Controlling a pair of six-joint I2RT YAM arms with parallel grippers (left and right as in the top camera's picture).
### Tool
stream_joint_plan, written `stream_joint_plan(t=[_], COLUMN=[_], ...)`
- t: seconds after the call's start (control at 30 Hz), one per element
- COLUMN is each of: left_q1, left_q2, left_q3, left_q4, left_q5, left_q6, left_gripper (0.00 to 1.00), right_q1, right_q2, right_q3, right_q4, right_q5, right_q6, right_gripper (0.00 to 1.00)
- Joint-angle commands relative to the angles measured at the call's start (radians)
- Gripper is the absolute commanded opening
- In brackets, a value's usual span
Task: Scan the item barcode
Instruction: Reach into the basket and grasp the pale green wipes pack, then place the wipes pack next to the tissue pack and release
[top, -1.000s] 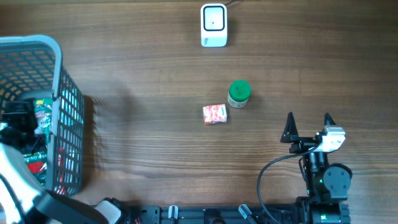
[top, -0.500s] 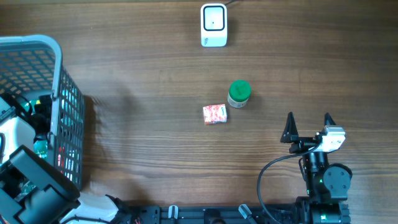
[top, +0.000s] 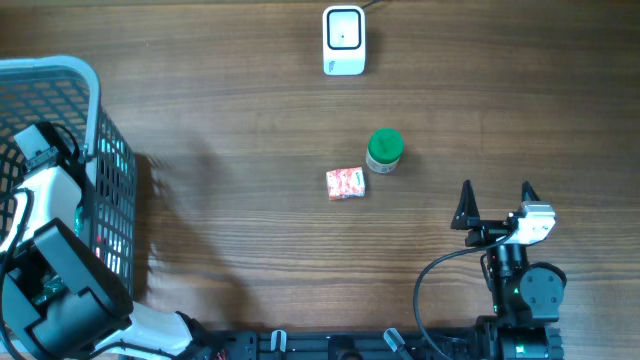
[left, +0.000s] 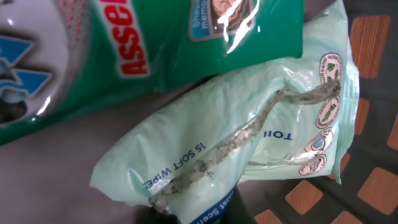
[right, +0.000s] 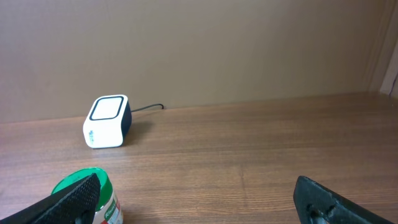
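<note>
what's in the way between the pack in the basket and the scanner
Only the basket wall: the pale green pack lies inside and must go over the rim. Past that, nothing visible lies on the line to the scanner; the green-lidded jar and red packet sit off it, nearer the robot.

White box scanner (top: 344, 40), window on top, at surface (top: 240, 260) far edge. Pale green pack (left: 249, 143), likely wipes, crumpled, in basket (top: 95, 120) far left of scanner.
</note>
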Motion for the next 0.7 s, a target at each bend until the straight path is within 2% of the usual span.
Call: stream_joint_plan(t=[0.0, 0.1, 0.17, 0.23, 0.27, 0.33, 0.37, 0.43, 0.47, 0.57, 0.67], left_q1=[-0.012, -0.009, -0.009, -0.009, -0.011, -0.027, -0.052, -0.113, -0.206, -0.346, -0.52], left_q2=[-0.047, -0.295, -0.428, -0.607, -0.754, -0.883, -0.948, -1.001, -0.992, -0.933, -0.825], left_q3=[0.003, 0.166, 0.239, 0.292, 0.297, 0.297, 0.296, 0.295, 0.295, 0.288, 0.23], left_q4=[-0.1, -0.254, -0.303, -0.299, -0.274, -0.272, -0.284, -0.314, -0.366, -0.483, -0.507], left_q5=[-0.107, -0.14, -0.159, -0.159, -0.156, -0.101, -0.02, 0.165, 0.315, 0.317, 0.315], left_q6=[0.05, 0.051, 0.068, 0.089, 0.074, 0.07, 0.077, 0.132, 0.257, 0.373, 0.391], left_gripper=[0.04, 0.04, 0.04, 0.04, 0.04, 0.04, 0.04, 0.04, 0.04, 0.04, 0.04], right_q1=[-0.002, -0.002, -0.002, -0.002, -0.002, -0.002, -0.002, -0.002, -0.002, -0.002, -0.002], right_q2=[-0.006, -0.006, -0.006, -0.006, -0.006, -0.006, -0.006, -0.006, -0.006, -0.006, -0.006], right_q3=[-0.001, -0.001, -0.001, -0.001, -0.001, -0.001, -0.001, -0.001, -0.001, -0.001, -0.001], right_q4=[0.003, 0.003, 0.003, 0.003, 0.004, 0.003, 0.003, 0.003, 0.003, 0.003, 0.003], right_q5=[0.008, 0.008, 0.008, 0.008, 0.008, 0.008, 0.008, 0.008, 0.008, 0.008, 0.008], right_q6=[0.016, 0.016, 0.017, 0.017, 0.017, 0.017, 0.016, 0.017, 0.017, 0.017, 0.017], right_gripper=[1.0, 1.0, 1.0, 1.0, 1.0, 1.0, 1.0, 1.0, 1.0, 1.0, 1.0])
